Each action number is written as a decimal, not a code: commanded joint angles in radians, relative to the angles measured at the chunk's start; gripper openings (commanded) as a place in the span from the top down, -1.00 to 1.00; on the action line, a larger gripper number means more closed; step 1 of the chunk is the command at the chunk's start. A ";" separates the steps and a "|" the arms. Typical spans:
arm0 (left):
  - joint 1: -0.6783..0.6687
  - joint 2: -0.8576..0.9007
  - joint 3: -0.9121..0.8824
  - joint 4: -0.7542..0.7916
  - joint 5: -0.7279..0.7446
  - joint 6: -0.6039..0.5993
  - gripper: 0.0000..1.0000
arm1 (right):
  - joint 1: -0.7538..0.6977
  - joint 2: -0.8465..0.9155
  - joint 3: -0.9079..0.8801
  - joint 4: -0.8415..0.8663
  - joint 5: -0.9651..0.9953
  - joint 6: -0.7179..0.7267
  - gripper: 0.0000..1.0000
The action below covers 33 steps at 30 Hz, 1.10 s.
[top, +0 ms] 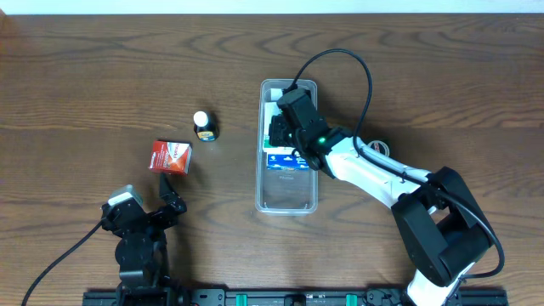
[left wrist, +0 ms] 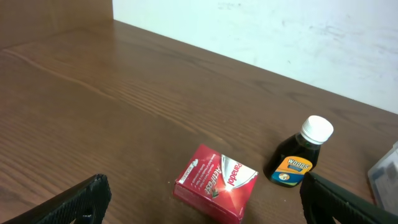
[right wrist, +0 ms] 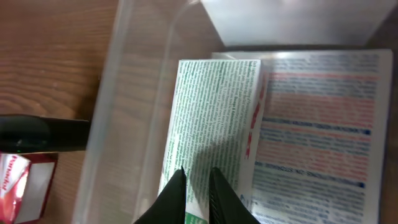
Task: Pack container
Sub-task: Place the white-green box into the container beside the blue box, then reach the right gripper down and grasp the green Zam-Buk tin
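Note:
The clear container (top: 287,197) lies lengthwise at the table's middle. It holds a green-printed white box (right wrist: 211,118) and a blue-and-red printed box (right wrist: 317,130) side by side. My right gripper (top: 284,127) is inside the container's far half. Its fingers (right wrist: 198,186) are almost together just over the green-printed box, with nothing seen between them. A red Panadol box (top: 171,157) and a small dark bottle with a white cap (top: 204,126) stand on the table left of the container. My left gripper (top: 153,211) is open and empty, just short of the red box (left wrist: 217,180).
The bottle (left wrist: 301,155) stands right of the red box in the left wrist view, with the container's edge (left wrist: 387,174) at the far right. The right arm's cable (top: 357,76) loops over the table behind the container. A white wall lies beyond the far table edge.

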 commanded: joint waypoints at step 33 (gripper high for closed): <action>0.005 -0.006 -0.025 -0.008 -0.002 0.005 -0.96 | -0.449 -0.121 -0.090 -0.648 0.144 -0.358 -0.99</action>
